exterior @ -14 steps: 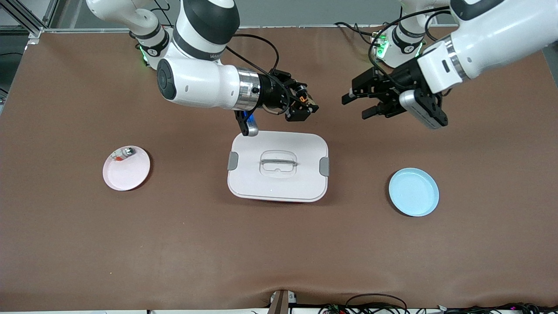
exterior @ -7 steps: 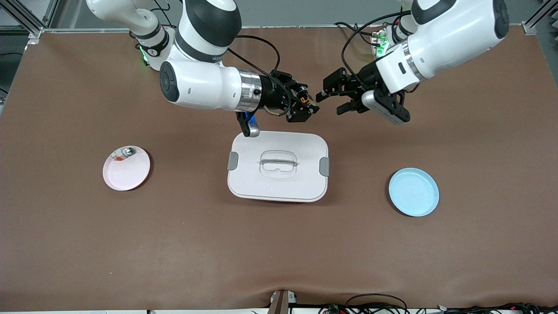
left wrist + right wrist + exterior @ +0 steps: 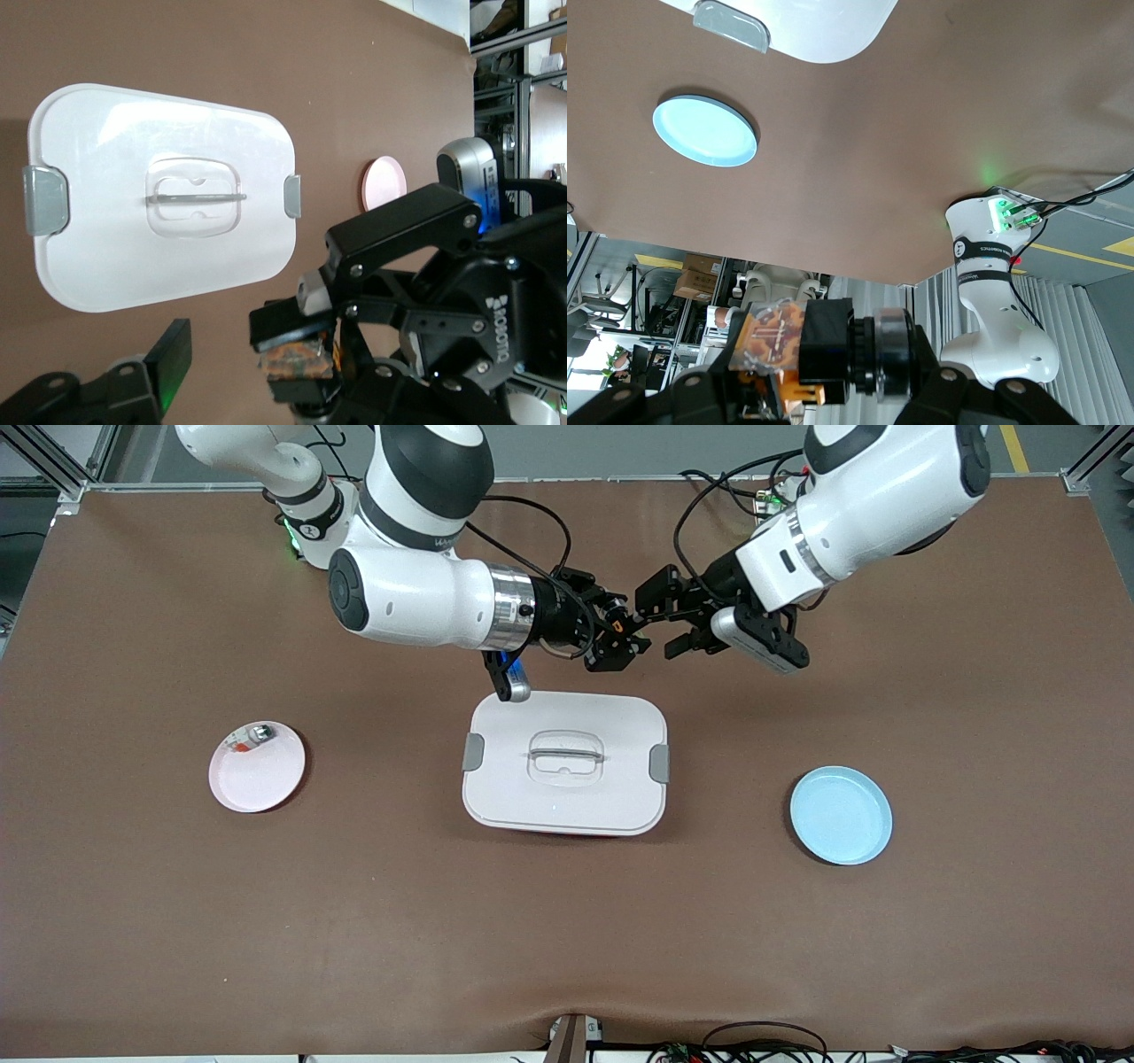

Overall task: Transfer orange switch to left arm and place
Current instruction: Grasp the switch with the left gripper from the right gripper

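Switch in the air — we see the orange switch [image 3: 623, 625] pinched in the right gripper [image 3: 620, 640] over the table, just off the box [image 3: 564, 762] edge nearest the robots. Our left gripper [image 3: 660, 620] meets it tip to tip, fingers spread either side of the switch — not closed on it.

High front cam, 2 wrist cams
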